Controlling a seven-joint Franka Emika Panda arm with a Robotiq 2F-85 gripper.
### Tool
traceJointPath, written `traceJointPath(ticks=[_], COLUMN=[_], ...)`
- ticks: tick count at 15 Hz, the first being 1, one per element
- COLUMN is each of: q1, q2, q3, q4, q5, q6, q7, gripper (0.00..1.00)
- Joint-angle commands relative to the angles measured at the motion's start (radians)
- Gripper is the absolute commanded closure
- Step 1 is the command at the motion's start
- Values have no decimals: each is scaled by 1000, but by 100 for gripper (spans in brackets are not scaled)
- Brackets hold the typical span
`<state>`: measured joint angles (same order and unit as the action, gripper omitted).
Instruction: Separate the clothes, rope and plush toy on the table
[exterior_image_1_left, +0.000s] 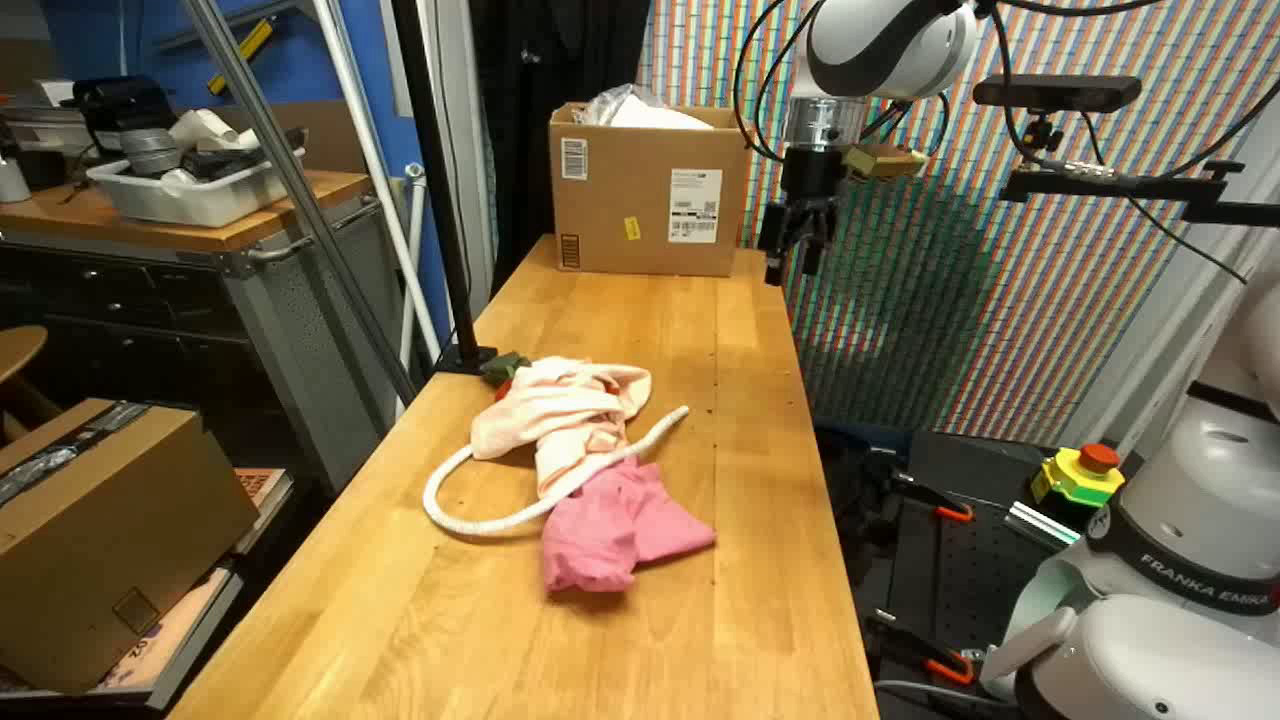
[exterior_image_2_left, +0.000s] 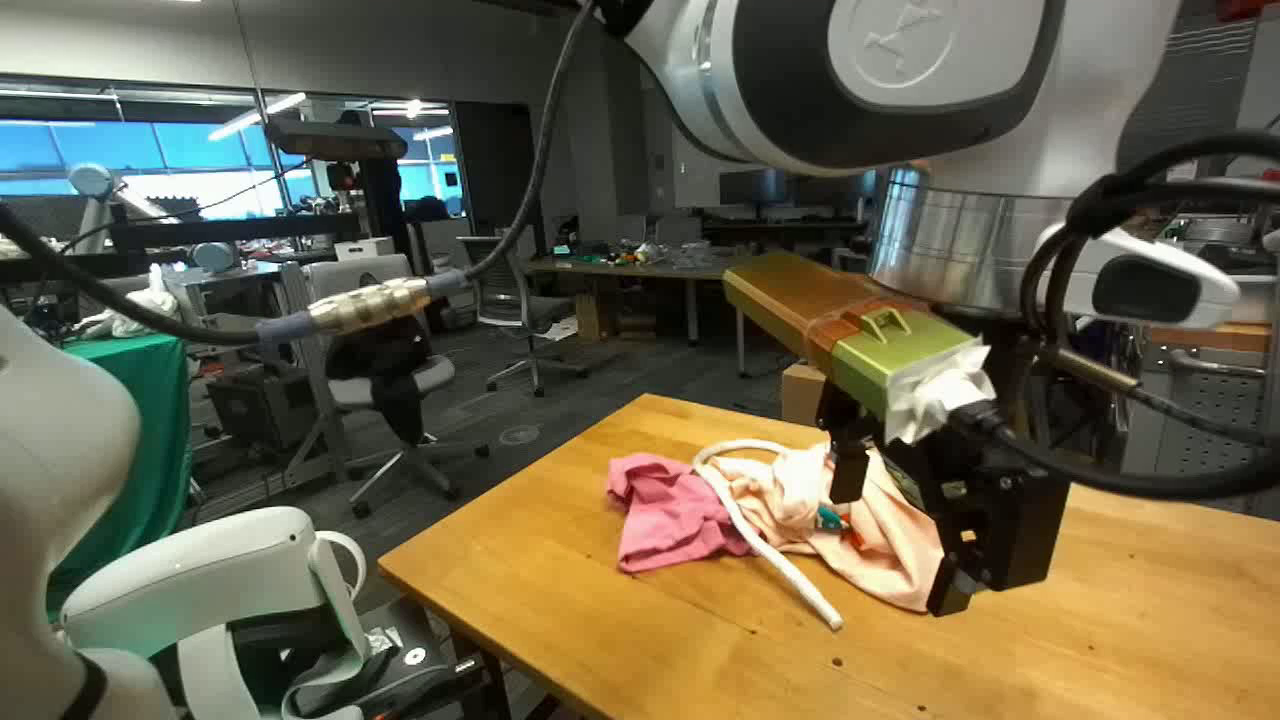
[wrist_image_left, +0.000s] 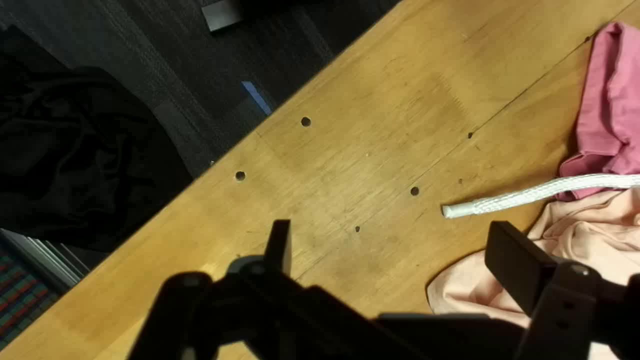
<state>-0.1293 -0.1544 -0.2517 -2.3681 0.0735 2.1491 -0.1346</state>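
Spread wide and gripping nothing, the claw (wrist_image_left: 390, 245) hangs over the table (exterior_image_1_left: 760, 620). The pink garment (exterior_image_1_left: 600, 530) and peach cloth (exterior_image_1_left: 545, 402) lie bunched, the rope (wrist_image_left: 540, 191) across both, its loop nearer one long edge; open room runs from them to the robot-side edge.

I read FRANKA EMIKA on the black band (exterior_image_1_left: 1190, 578) of the robot base (exterior_image_1_left: 1195, 490), and 02 on a flat pale-orange cover (exterior_image_1_left: 160, 642). A cardboard box (exterior_image_1_left: 635, 252) carries a white label (exterior_image_1_left: 694, 205), a barcode label (exterior_image_1_left: 574, 159) and a yellow sticker (exterior_image_1_left: 632, 228), print too small to read.
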Motion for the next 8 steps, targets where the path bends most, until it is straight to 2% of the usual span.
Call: traceJointPath(ticks=[1, 8], q1=[-18, -5], q2=[1, 14], q3=[18, 43], q4=[6, 9], q5=[3, -12], q6=[-2, 30], q7=[-2, -4], gripper=[0, 0])
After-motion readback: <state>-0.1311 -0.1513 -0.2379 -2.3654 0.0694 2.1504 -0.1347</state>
